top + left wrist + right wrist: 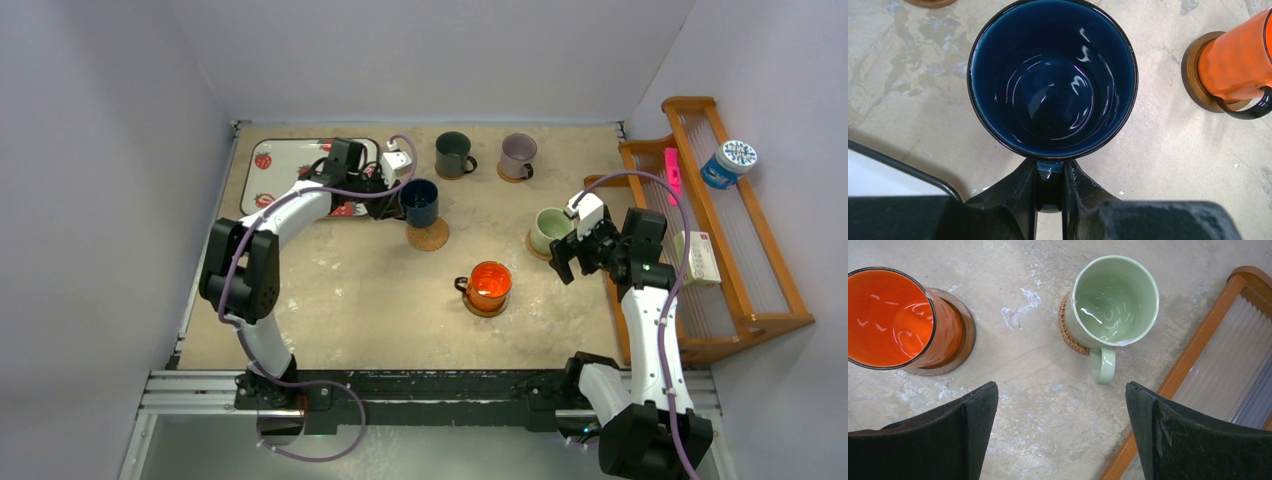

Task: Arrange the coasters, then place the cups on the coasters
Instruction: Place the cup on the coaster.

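My left gripper is shut on the handle of the navy blue cup, which hangs upright just behind a bare woven coaster. The orange cup stands on a dark ringed coaster. On a woven coaster stands the pale green cup. My right gripper is open and empty just near of its handle. The dark green cup and the mauve cup stand at the back.
A white strawberry-print tray lies at the back left under my left arm. A wooden rack along the right edge holds a blue-and-white jar, a pink item and a white box.
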You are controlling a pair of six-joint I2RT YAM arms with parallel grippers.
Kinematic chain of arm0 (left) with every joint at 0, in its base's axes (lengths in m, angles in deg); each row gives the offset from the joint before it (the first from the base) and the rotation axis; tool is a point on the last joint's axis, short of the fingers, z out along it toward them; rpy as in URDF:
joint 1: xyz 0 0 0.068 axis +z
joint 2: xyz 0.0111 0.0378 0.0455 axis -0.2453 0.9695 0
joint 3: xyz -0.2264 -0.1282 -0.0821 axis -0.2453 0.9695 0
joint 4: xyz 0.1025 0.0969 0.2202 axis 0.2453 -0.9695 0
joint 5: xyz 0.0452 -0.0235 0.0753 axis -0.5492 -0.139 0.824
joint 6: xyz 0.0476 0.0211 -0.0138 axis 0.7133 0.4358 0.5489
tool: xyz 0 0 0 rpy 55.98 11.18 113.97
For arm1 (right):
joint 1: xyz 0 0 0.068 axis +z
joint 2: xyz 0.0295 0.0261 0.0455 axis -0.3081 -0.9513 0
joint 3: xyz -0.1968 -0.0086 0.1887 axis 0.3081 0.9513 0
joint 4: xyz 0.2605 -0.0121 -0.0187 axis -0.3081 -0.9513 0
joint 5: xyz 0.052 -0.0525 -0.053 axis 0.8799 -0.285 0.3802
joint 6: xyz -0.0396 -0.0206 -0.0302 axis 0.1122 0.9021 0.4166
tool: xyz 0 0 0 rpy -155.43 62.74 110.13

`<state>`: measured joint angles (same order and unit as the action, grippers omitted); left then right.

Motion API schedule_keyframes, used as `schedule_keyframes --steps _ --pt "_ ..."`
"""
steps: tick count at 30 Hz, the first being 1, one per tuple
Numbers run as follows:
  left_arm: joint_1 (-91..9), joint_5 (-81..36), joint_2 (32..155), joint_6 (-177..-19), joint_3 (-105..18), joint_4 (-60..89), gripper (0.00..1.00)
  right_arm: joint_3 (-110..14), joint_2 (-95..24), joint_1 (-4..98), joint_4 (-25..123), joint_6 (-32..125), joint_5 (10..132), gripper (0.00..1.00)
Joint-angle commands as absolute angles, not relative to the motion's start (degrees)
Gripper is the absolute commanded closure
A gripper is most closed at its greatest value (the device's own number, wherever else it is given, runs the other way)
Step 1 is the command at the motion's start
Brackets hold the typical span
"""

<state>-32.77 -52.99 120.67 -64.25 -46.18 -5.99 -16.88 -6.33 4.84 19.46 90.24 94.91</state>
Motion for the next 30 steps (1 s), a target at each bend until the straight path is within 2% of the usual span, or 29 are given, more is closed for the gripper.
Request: schedule_keyframes --steps 1,30 --pt "-34.0 -55.6 121.0 -64.4 -46.7 -2.0 1.0 -16.1 -5.5 4.8 19.4 90.8 96.0 0.01" --pt "-36.3 -50.5 121.6 -66.0 -42.4 4.1 1.0 -16.0 -5.9 4.7 19.7 91.1 96.1 0.01"
